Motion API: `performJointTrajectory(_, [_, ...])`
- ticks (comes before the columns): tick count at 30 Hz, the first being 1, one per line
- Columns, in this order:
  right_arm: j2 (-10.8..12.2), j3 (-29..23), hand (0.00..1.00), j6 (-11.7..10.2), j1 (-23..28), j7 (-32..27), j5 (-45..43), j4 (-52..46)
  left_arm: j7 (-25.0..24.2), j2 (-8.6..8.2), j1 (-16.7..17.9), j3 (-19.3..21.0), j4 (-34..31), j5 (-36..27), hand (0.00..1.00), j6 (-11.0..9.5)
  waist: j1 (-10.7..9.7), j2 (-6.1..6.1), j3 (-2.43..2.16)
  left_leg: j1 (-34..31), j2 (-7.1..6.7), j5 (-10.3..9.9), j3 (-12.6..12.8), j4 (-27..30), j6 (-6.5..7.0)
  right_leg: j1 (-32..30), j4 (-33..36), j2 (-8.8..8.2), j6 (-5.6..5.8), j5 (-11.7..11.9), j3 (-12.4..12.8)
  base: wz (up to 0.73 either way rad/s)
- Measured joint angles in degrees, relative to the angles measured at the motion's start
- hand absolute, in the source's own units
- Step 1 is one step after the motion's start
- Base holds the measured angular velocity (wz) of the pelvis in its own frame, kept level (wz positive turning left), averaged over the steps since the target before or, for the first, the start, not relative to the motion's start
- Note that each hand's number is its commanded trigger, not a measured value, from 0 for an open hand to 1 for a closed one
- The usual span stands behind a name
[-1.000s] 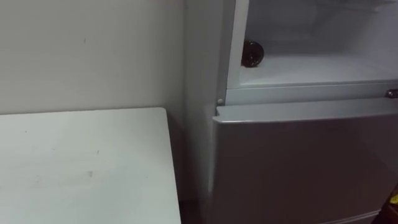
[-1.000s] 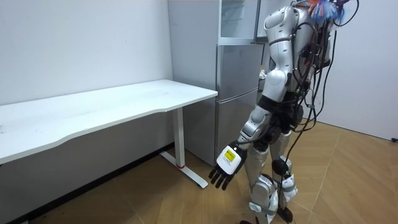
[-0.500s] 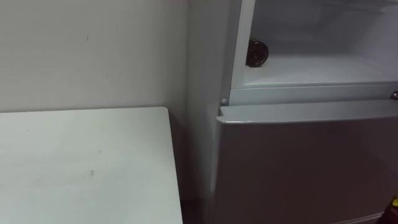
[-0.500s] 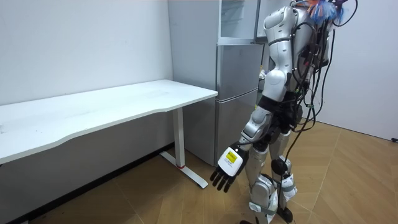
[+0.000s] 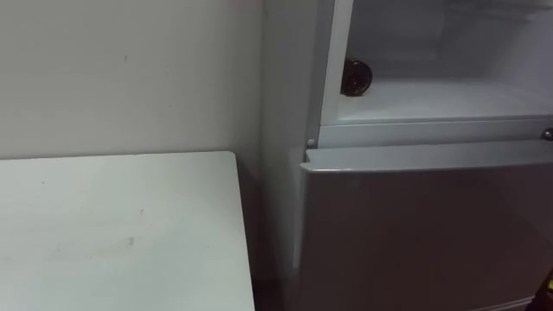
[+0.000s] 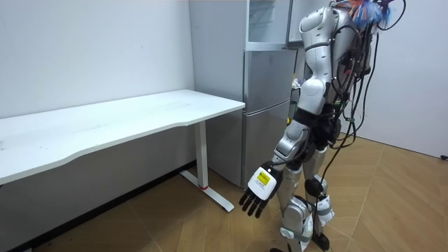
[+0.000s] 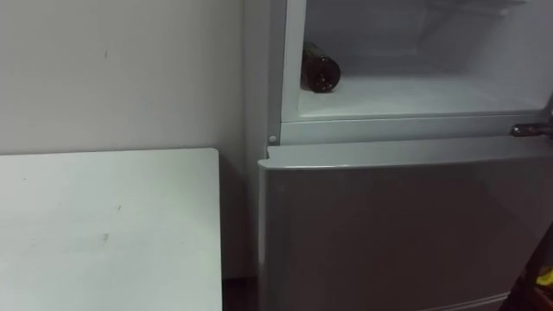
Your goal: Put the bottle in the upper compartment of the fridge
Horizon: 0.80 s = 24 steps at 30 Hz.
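A dark brown bottle (image 5: 355,76) lies on its side at the left end of the white shelf (image 5: 432,99) in the open upper fridge compartment, with its round end towards me; it is the same bottle (image 7: 320,72) in the right eye view. Neither hand touches it. I stand close in front of the silver fridge (image 6: 269,105). My left hand (image 6: 260,192) hangs low by my leg with its fingers straight and holds nothing. A dark and yellow sliver at the lower right edge looks like my right hand (image 7: 543,278).
The lower fridge door (image 5: 415,225) is closed just below the open compartment. A white table (image 5: 112,225) stands against the wall to the left of the fridge, with a narrow gap between them. Wooden floor lies behind me in the room view.
The eye view has shifted a little, so the fridge sits slightly further right. My left hand has swung slightly towards the room view's right. The bottle has stayed where it lies.
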Motion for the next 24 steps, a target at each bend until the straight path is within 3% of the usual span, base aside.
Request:
performJointTrajectory(10, [0.0,4.1,0.0,0.0,1.3,1.7,0.0,-3.3,0.3,-0.26,-0.3,-0.9,0.3,-0.4,0.0,-1.7,0.5,0.4,-0.03,0.0,0.03,0.0,0.3,0.0,0.0,-0.1,0.1,0.07,-0.05,0.0,0.3,0.0])
performJointTrajectory(14, [0.0,5.4,0.0,-0.2,2.3,3.4,-0.3,-8.0,2.2,-0.3,-1.0,-2.1,2.3,-0.2,0.0,-2.0,1.5,1.23,-0.45,0.3,0.15,0.0,0.7,0.0,-0.02,-0.1,0.1,0.21,-0.07,0.1,0.8,-0.05])
performJointTrajectory(21, [0.0,7.2,0.0,-5.7,1.9,7.9,-1.9,-16.8,3.4,-0.22,-1.0,-4.5,2.8,-0.2,0.0,-2.0,3.8,1.38,-0.33,1.1,0.3,-0.1,1.0,0.0,-0.07,1.1,-0.3,0.37,-0.11,0.1,1.1,0.0])
performJointTrajectory(24, [0.0,7.9,0.0,-6.9,1.7,9.9,-1.9,-17.8,3.7,-0.21,-0.9,-4.7,3.5,0.0,0.0,-2.0,3.8,1.18,-0.26,1.1,0.32,-0.1,0.9,0.0,-0.07,1.1,-0.3,0.37,-0.08,0.2,1.0,0.01])
